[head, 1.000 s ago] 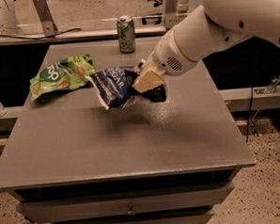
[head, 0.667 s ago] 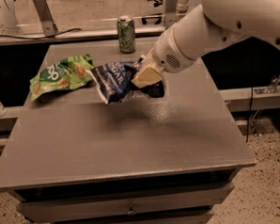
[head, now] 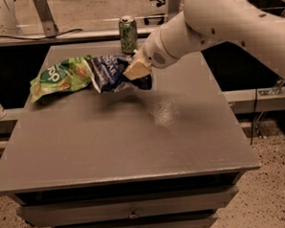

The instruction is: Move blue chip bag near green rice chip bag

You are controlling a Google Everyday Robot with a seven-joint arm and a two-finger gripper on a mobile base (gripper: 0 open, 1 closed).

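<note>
The blue chip bag (head: 109, 73) is dark navy with white lettering and is crumpled. It is held a little above the grey table (head: 134, 135), its left end touching or overlapping the green bag. The green rice chip bag (head: 61, 78) lies flat at the table's back left. My gripper (head: 136, 70), with tan fingers, is shut on the blue bag's right end. The white arm reaches in from the upper right.
A green drink can (head: 128, 34) stands upright at the table's back edge, just behind the gripper. A pale patch (head: 164, 112) marks the table's middle. Drawers (head: 133, 207) sit below the front edge. Metal rails run behind and to the right.
My gripper has carried the blue chip bag leftward and back, from the table's middle to right beside the green bag.
</note>
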